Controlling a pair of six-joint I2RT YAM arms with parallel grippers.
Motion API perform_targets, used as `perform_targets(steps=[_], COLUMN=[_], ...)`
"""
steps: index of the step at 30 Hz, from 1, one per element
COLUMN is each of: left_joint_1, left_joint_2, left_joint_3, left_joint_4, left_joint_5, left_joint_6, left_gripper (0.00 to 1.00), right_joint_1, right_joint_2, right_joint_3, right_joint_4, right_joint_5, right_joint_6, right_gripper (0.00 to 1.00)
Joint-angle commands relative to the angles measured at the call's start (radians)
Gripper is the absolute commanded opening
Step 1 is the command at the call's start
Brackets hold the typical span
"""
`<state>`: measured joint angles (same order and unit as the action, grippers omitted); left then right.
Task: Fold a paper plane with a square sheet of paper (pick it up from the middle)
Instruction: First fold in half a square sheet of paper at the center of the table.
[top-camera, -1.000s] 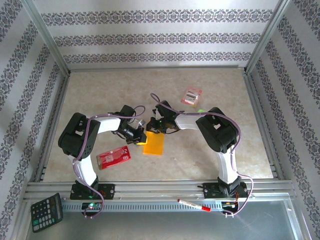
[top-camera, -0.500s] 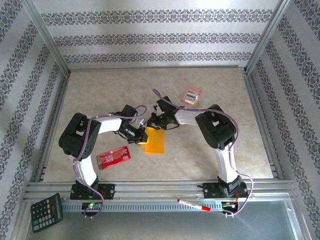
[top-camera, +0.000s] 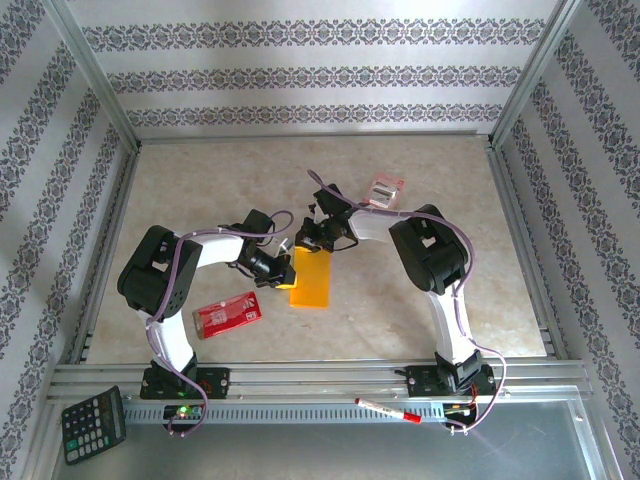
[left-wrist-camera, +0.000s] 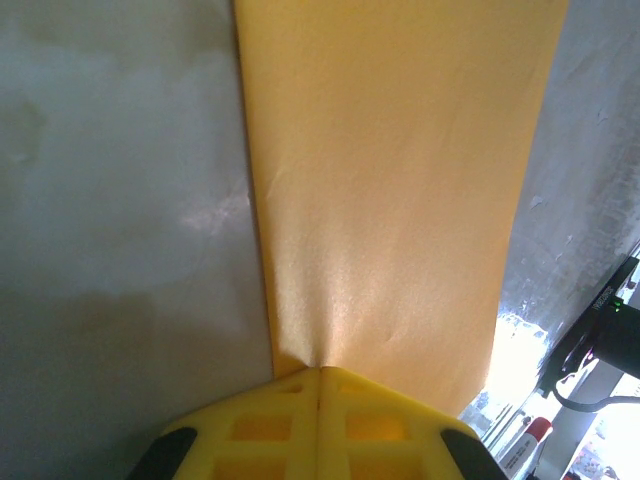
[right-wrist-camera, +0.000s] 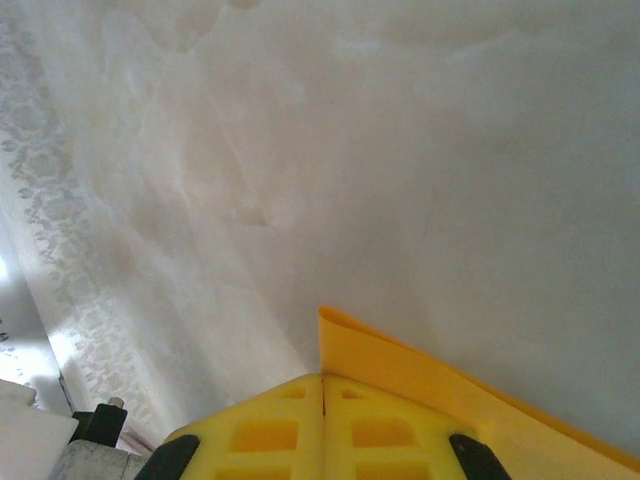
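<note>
Both pincers shut on the orange-yellow sheet at the middle of a pale marbled table.

The square sheet of paper (top-camera: 312, 283) shows as a narrow upright rectangle near the table's (top-camera: 200, 190) centre; whether it rests on the beige stone-look surface cannot be told. The left pincer (top-camera: 284, 270) is fully closed and nips the sheet's left edge, while the right pincer (top-camera: 316, 246) is closed on its far end. A red packet (top-camera: 227, 313) lies near the left arm and a small pink-and-white packet (top-camera: 383, 191) lies further back on the right. Wallpaper (top-camera: 320, 75) with dark ornamental bands covers the three walls. Aluminium rails (top-camera: 320, 378) run along the near edge, with a calculator (top-camera: 93, 424) and a red marker (top-camera: 388, 410) in front.
</note>
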<state>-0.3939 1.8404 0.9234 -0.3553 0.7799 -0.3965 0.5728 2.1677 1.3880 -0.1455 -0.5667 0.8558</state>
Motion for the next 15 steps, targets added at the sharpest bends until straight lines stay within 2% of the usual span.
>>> perform_targets(steps=[1, 10, 15], left_joint_1=[-0.047, -0.047, -0.047], left_joint_2=[0.109, 0.108, 0.109], left_joint_3=[-0.063, -0.063, -0.058], left_joint_4=[-0.063, -0.065, -0.068], left_joint_5=[-0.236, -0.235, -0.236], left_joint_6=[-0.002, -0.001, 0.003], left_gripper=[0.00, 0.00, 0.00], right_joint_1=[-0.050, -0.070, -0.076], right_joint_2=[0.059, 0.084, 0.015], right_joint_3=[0.040, 0.115, 0.075], right_joint_4=[-0.015, -0.042, 0.009], right_joint_5=[0.174, 0.164, 0.081], right_joint_6=[-0.019, -0.014, -0.043], right_gripper=[0.00, 0.00, 0.00])
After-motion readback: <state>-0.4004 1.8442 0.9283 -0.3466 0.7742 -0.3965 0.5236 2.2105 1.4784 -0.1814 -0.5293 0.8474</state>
